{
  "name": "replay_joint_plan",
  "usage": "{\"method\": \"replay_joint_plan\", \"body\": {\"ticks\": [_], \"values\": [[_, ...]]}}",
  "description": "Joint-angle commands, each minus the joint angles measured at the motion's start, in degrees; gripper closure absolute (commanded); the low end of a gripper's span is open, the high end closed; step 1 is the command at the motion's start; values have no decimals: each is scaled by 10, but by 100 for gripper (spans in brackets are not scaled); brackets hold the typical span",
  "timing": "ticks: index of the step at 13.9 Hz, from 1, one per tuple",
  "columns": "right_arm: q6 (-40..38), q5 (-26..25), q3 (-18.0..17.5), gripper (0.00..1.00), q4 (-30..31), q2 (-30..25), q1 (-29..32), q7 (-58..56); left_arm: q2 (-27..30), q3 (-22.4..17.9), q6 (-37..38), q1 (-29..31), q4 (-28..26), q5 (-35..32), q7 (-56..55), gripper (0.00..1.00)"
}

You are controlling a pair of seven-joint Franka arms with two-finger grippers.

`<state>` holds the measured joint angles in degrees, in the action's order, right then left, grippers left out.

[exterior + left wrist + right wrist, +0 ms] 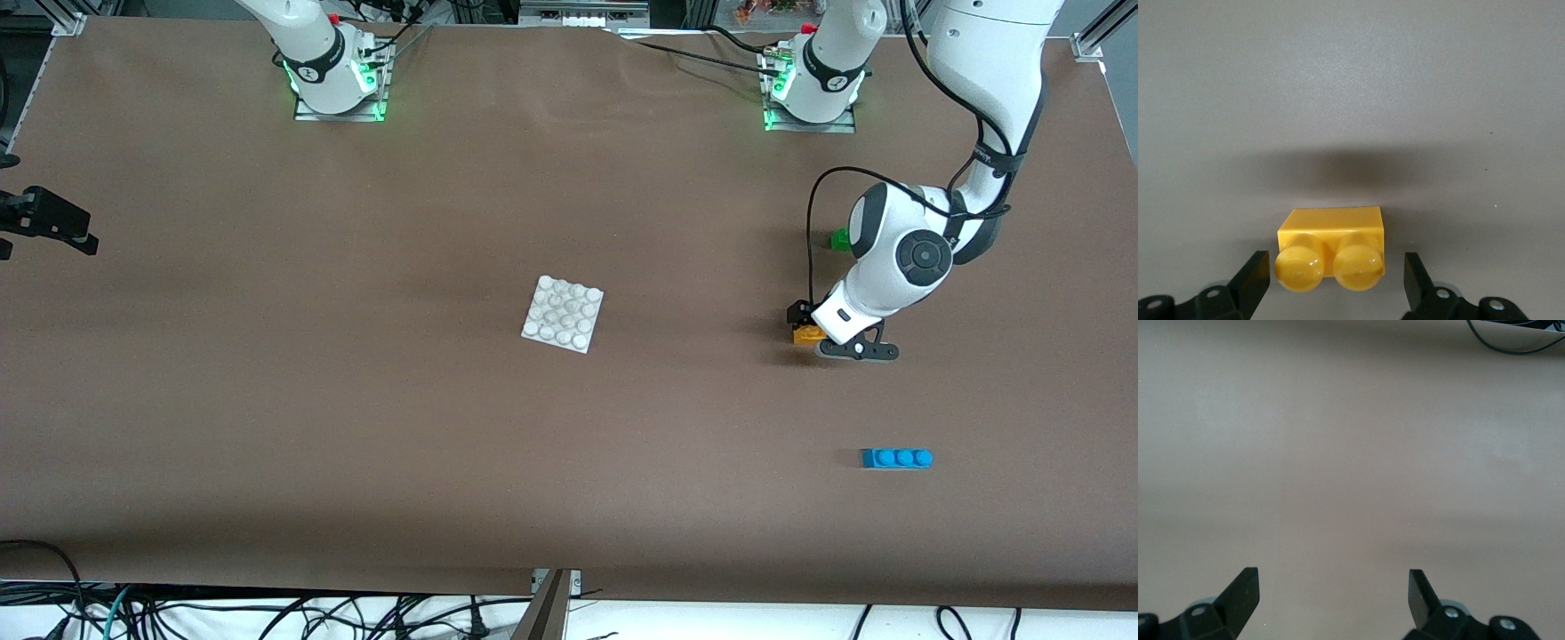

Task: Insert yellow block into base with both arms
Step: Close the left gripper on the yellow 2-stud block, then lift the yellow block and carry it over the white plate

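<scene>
The yellow block (807, 334) sits on the brown table toward the left arm's end. My left gripper (820, 332) is down at it and open. In the left wrist view the yellow block (1331, 250) lies between the two black fingers, with a gap on each side, and my left gripper (1336, 267) is not touching it. The white studded base (563, 313) lies flat near the table's middle, well apart from the block. My right gripper (1333, 577) is open and empty over bare table; it shows at the left edge of the front view.
A green brick (839, 239) lies farther from the front camera than the yellow block, partly hidden by the left arm. A blue three-stud brick (896, 458) lies nearer the front camera. The black right gripper juts in at the right arm's end.
</scene>
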<state>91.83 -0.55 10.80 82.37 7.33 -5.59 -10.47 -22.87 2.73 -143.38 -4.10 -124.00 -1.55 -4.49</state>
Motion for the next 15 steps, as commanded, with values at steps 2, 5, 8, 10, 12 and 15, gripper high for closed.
{"method": "replay_joint_plan", "body": {"ticks": [2,5,8,10,12,15], "values": [[-2,-6,-2,1,-5,1,5,-4,8,-3,-5,-6,-6,-1,-13,29],[-2,-7,-1,1,-5,1,5,-4,8,-3,-3,-6,-6,-1,-13,61],[-2,-6,0,1,-5,1,7,-4,14,-3,5,-6,-6,-1,-9,100],[-2,-6,0,1,-5,1,8,-4,47,0,41,-14,-2,-2,-9,100],[-2,-6,0,1,-5,1,8,-4,88,9,98,-58,9,-1,-14,100],[-2,-6,0,1,-5,1,8,-4,101,39,131,-145,59,82,-15,100]]}}
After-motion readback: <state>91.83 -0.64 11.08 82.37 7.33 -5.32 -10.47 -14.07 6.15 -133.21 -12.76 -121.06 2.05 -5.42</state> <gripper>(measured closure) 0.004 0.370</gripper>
